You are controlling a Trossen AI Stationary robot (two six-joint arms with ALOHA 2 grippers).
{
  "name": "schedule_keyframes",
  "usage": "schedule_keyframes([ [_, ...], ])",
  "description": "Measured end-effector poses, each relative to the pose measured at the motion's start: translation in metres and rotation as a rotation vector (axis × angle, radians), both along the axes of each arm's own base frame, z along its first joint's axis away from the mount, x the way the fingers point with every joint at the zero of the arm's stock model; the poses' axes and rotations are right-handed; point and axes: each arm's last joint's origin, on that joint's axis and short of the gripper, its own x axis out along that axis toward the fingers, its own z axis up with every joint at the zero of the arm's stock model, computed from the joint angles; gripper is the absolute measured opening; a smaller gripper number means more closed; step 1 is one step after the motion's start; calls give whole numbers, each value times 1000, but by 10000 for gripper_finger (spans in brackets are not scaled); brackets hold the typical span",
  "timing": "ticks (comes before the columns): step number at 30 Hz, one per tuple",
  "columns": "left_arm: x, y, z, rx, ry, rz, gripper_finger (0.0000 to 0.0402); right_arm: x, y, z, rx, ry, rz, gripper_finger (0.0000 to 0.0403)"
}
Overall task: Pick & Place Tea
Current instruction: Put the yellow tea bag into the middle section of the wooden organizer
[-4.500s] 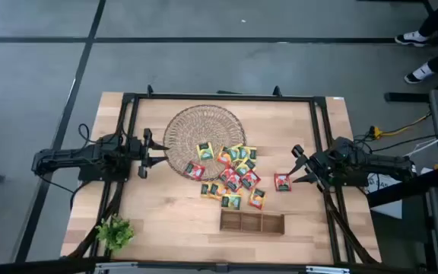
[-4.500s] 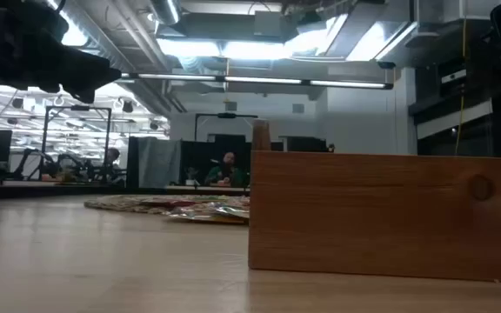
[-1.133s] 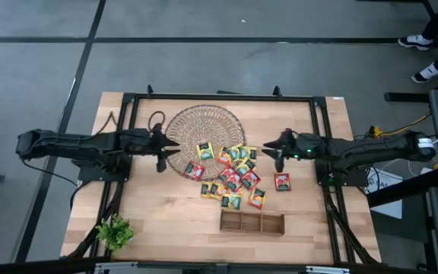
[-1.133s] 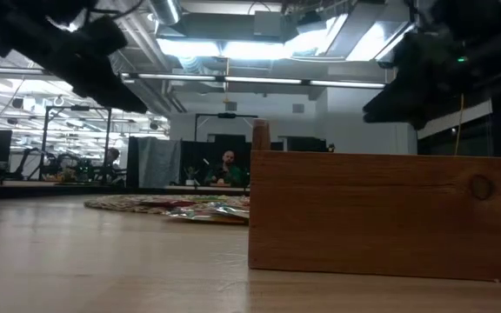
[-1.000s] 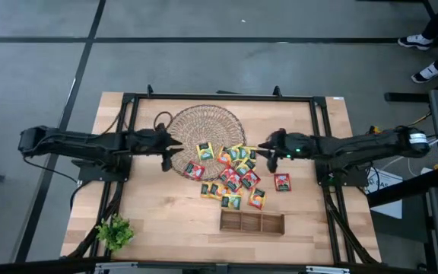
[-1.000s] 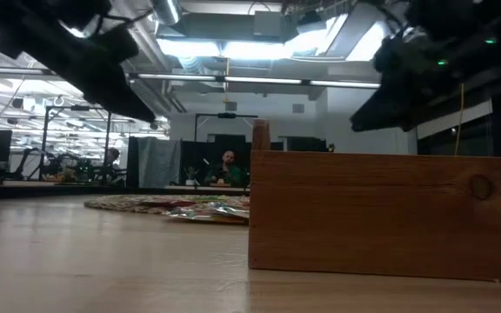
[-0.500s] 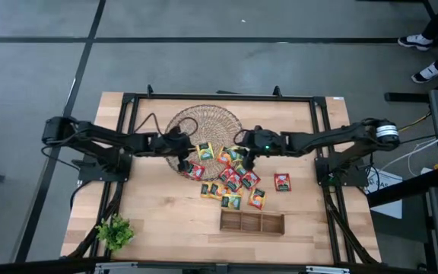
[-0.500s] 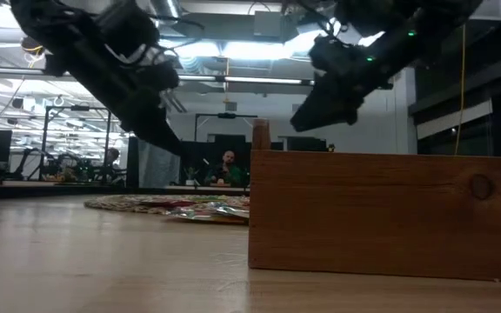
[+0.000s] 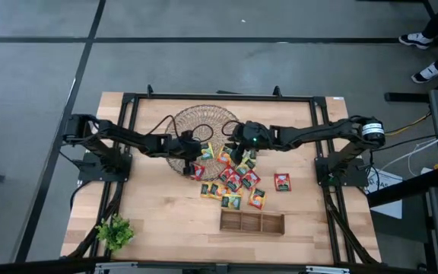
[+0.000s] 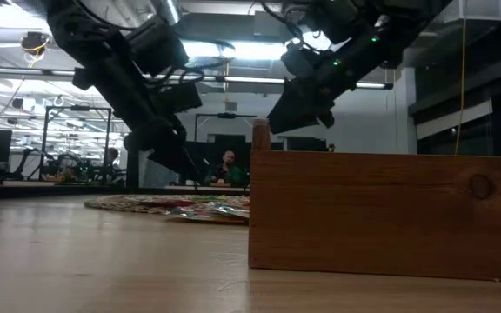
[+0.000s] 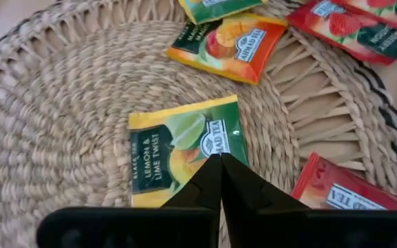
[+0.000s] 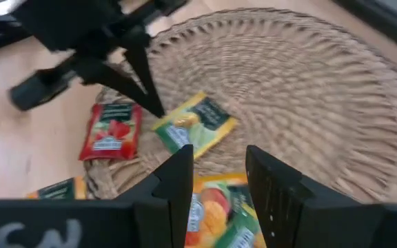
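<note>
Several tea sachets [image 9: 233,176] in red, yellow, green and orange lie heaped at the table's middle, some on the near right rim of a round wicker dish [image 9: 192,122]. A yellow-green lemon sachet [image 11: 181,148] lies flat on the dish. My left gripper [image 11: 220,160] is shut, slanting down, with its tips meeting over that sachet. My right gripper [image 12: 219,172] is open and hovers above an orange sachet [image 12: 216,207] beside it, touching nothing. The high view places my left gripper [image 9: 197,154] and my right gripper [image 9: 239,149] on either side of the lemon sachet [image 9: 206,151]. My left gripper has its shut fingertips [image 12: 158,112] at the lemon sachet's edge [image 12: 163,125], coming slanting down from the table's left. I cannot tell whether the tips touch it. The sachet lies flat on the wicker dish.
A narrow wooden tray [image 9: 252,221] stands near the front edge and fills the right of the low view [image 10: 381,213]. One red sachet [image 9: 282,181] lies apart to the right. A small green plant [image 9: 115,232] sits at the near left corner. People show in the room behind.
Both grippers have come in from the sides toward the table's middle, over the dish and the sachets. My left gripper has sunk toward the lemon sachet and shut its fingers. My right gripper has stayed open. No sachet has moved.
</note>
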Motion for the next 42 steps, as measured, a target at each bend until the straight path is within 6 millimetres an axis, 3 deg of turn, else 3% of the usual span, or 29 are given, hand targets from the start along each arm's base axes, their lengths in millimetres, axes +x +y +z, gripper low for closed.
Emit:
schedule_keyframes([
  [7,4,0,-15,-2,57,-1,2,13,-16,-9,89,13,72,134],
  [17,11,1,-34,23,85,-3,3,23,-47,-26,312,11,-4,134],
  [22,11,-2,-36,45,100,-13,2,23,-62,-44,448,23,-38,134],
  [31,12,-3,-37,51,94,-19,2,35,-68,-76,544,11,-61,134],
  [42,12,-3,-36,56,88,-25,2,56,-74,-76,536,12,-27,134],
])
